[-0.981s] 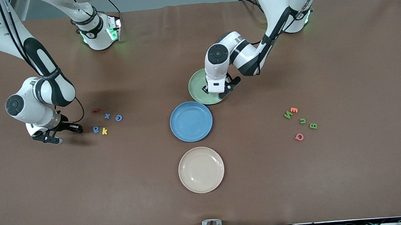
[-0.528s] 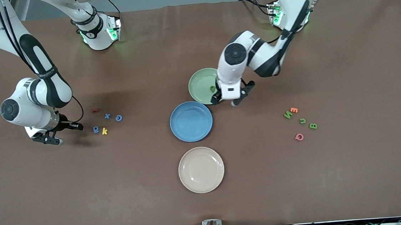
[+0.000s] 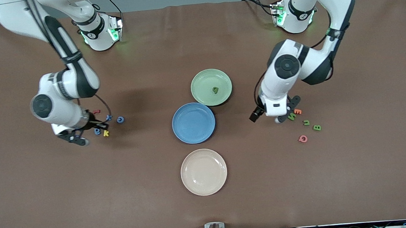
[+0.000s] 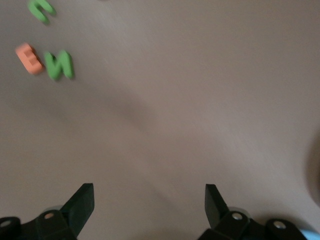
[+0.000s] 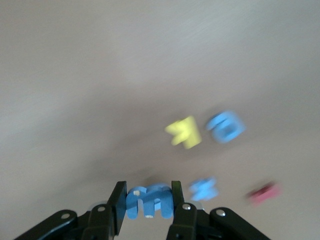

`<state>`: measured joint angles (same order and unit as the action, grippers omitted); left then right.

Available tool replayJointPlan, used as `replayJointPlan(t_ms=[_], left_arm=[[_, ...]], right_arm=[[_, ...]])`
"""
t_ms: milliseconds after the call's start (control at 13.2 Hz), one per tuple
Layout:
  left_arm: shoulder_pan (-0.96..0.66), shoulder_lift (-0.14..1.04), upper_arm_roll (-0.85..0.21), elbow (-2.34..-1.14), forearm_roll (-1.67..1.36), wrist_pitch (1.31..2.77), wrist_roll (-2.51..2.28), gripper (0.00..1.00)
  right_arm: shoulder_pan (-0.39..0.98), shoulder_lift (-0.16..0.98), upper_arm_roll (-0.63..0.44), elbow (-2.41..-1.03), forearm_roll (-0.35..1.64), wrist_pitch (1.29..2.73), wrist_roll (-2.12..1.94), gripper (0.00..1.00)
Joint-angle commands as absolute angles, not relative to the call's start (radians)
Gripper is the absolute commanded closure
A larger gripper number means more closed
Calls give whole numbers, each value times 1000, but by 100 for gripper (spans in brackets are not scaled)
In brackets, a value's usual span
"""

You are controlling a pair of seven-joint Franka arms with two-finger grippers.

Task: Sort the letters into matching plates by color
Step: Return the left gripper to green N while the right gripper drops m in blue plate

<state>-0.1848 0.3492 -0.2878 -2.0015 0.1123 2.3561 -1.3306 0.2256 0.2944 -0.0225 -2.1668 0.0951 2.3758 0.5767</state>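
Letters: one green letter (image 3: 215, 89) now lies in green plate (image 3: 211, 87), dropped there; blue plate (image 3: 193, 123) empty. Left gripper (image 3: 273, 117), jaws wide open, has swung over to green N (image 3: 291, 116). Right gripper (image 5: 148, 201) clamps a blue letter (image 5: 149, 200) w/ others nearby.

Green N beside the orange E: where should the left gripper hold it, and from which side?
Come from straight above with the open left gripper and pinch the green N across its stroke ends. It lies flat, and the orange E sits close against one long side, leaving little room for a finger there.
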Motion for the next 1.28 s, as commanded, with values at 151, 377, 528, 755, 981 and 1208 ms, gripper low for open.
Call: replayJointPlan(t_ms=[151, 377, 528, 755, 981, 1208], left_arm=[[-84, 347, -296, -2074, 132, 2367, -1328, 4], [-28, 359, -296, -2140, 132, 2451, -1341, 7], [-3, 367, -296, -2190, 132, 2540, -1342, 9], [3, 383, -295, -2215, 132, 2588, -1350, 12], [11, 425, -293, -2215, 132, 2646, -1350, 16], [15, 433, -291, -2217, 133, 2646, -1347, 16]], right_arm=[[503, 382, -37, -1975, 98, 2358, 1030, 100], [606, 478, -37, -1843, 98, 2356, 1213, 100], [646, 540, -37, -1777, 98, 2358, 1291, 100], [687, 619, -37, -1682, 100, 2356, 1379, 100], [718, 666, -37, -1628, 100, 2358, 1443, 100], [753, 704, -37, -1585, 100, 2359, 1509, 100]])
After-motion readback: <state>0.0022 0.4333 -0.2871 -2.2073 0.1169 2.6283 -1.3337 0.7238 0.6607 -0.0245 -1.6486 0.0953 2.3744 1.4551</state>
